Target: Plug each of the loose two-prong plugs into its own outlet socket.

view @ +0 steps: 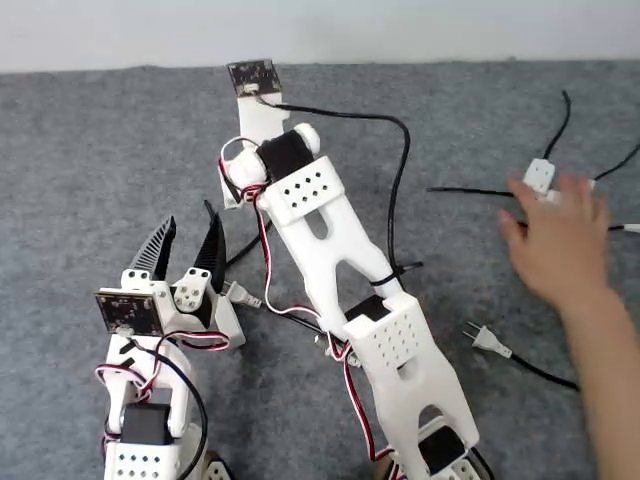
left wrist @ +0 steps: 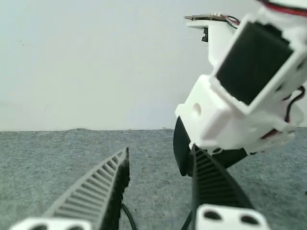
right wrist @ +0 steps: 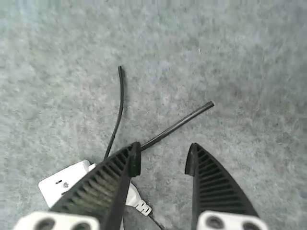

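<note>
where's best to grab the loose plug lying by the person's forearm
Pinch the loose plug by its white body, across its width, coming down from above. It lies flat on the carpet, prongs at one end and cord trailing from the other, so that grip likely leaves the prongs free.

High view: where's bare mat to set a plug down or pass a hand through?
Free: the far-left mat, beyond the left hand; also the strip between the right arm's black cable and the person's hand, except where a black cord lies across it. Crowded: between the two arms, around a plug, and by the white socket.
</note>
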Motion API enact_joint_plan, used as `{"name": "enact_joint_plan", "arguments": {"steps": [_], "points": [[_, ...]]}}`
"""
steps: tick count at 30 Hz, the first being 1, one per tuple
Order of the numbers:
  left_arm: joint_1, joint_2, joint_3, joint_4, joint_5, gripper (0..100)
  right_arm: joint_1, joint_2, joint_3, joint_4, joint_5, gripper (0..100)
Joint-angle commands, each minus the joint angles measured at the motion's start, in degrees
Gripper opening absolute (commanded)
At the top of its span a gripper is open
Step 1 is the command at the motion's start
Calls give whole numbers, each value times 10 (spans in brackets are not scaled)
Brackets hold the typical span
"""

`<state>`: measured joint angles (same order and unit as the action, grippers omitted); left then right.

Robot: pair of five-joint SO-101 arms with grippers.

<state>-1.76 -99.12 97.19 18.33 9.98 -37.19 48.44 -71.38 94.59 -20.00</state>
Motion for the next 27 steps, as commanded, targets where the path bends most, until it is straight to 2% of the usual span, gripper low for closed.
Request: {"name": "enact_joint_plan", "arguments": {"steps": [1,27], "points": [[-5,-6,-5,-18,4,203,-9,1,-32,5,-6,166],[-4,-6,-7,-9,4,204,-10,6,-32,7,-6,166]]}}
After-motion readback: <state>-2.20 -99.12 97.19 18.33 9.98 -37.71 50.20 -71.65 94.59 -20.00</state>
